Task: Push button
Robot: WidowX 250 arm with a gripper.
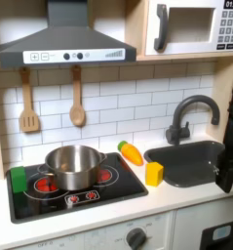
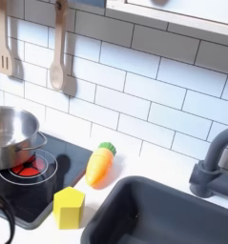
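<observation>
First exterior view | claw [image 1: 228, 168] by sink [image 1: 186, 162], opening unclear | stove buttons [image 1: 80, 198] close together

Carrot [image 2: 101, 164] beside yellow block [image 2: 69, 208]

Silver pot [image 1: 72, 166] on my black stove [image 1: 74, 195] with red rings, orange carrot [image 2: 100, 164], yellow block [image 2: 69, 207], dark grey sink [image 1: 191, 161], white tiles [image 2: 134, 86].

Shiny metal pot [image 1: 71, 166], wooden spoon [image 1: 77, 96] (matt), glossy black stovetop [image 1: 116, 190]
</observation>
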